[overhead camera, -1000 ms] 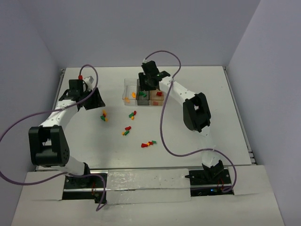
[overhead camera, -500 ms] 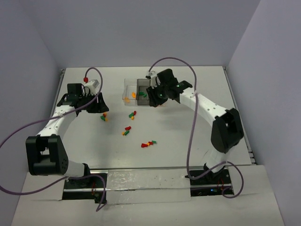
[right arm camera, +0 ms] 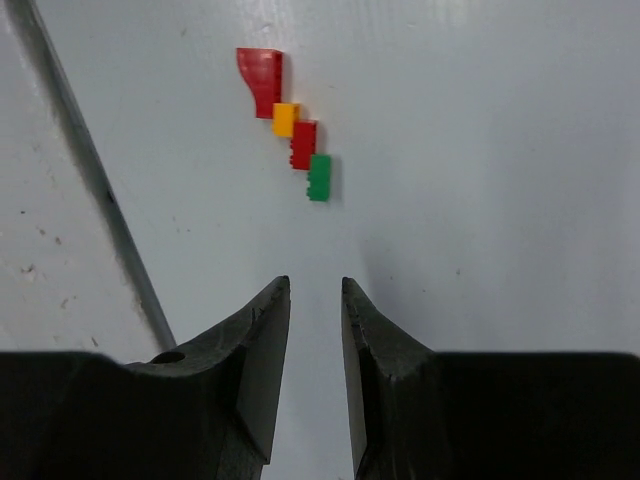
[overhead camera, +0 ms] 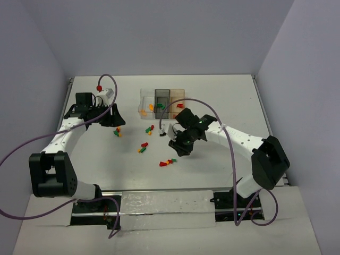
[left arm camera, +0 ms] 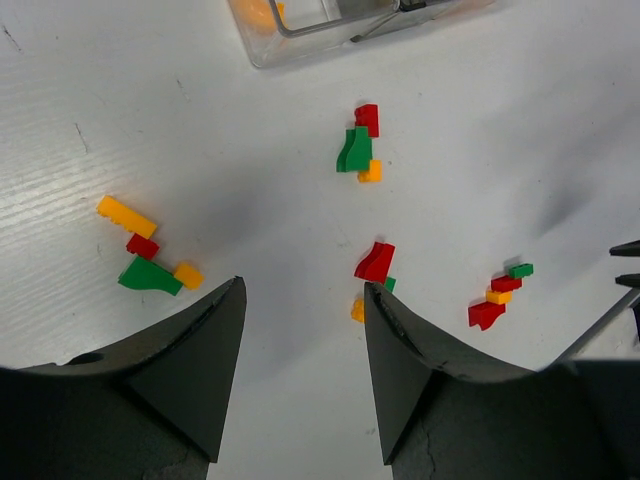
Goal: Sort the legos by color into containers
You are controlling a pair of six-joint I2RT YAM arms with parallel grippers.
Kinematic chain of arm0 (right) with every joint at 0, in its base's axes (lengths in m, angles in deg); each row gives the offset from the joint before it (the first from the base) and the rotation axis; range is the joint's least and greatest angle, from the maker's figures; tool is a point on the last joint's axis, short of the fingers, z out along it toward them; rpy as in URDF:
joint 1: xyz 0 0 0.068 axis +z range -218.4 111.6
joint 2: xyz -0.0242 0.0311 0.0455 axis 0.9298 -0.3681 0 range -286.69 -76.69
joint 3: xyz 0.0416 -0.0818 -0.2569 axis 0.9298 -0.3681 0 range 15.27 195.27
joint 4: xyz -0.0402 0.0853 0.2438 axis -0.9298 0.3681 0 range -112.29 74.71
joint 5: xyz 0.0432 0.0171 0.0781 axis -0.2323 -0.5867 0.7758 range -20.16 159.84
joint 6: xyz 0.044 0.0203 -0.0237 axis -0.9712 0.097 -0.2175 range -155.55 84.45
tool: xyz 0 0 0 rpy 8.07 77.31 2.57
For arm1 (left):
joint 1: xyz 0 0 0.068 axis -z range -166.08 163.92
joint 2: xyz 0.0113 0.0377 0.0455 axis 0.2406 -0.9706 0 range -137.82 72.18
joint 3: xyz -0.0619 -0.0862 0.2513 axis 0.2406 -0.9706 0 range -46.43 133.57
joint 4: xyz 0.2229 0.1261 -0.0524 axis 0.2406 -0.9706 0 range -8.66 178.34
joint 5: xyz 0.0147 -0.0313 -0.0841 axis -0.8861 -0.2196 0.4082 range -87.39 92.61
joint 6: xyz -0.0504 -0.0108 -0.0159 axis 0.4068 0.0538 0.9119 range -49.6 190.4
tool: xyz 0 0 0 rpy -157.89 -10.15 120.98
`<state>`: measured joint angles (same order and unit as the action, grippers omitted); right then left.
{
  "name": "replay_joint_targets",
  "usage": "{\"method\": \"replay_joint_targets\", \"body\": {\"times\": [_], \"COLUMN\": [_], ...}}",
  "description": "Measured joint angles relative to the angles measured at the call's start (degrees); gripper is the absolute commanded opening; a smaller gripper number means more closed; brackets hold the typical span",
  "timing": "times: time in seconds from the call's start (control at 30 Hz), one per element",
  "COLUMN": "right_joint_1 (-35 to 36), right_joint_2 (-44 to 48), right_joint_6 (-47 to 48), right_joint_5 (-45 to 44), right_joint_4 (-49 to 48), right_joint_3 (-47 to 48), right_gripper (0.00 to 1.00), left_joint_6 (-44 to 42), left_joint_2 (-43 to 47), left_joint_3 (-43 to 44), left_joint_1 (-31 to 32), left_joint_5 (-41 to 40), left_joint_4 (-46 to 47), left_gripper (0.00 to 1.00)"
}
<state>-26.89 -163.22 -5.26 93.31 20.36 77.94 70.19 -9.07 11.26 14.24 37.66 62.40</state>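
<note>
Clear bin [left arm camera: 300, 48] cut off | left gripper [left arm camera: 303, 290] spread | right gripper [right arm camera: 315, 285] narrowly parted, empty

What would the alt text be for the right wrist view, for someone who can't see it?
Two dark fingers of the right gripper hang over a white table, a narrow empty gap between them. Ahead lies a slanted chain of four tiny legos: red wedge, orange-yellow brick, red brick, and green brick nearest the fingers.
</note>
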Motion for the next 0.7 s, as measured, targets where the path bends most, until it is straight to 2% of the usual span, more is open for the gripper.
{"method": "replay_joint_targets", "body": {"times": [0.17, 0.7], "right_joint_1": [2.5, 3.9], "right_joint_2": [-2.4, -11.2], "right_joint_6": [0.3, -0.6], "right_joint_5": [0.2, 0.0], "right_joint_4": [-0.6, -5.6], "right_joint_3": [-0.4, -0.6], "right_gripper": [0.35, 0.34], "left_joint_6": [0.1, 2.7], "left_joint_2": [0.0, -0.9], "left_joint_3": [0.0, 0.9], "left_joint_1": [0.0, 0.0], "left_joint_5": [0.0, 1.0], "left_joint_4": [0.0, 0.9], "left_gripper": [0.63, 0.65]}}
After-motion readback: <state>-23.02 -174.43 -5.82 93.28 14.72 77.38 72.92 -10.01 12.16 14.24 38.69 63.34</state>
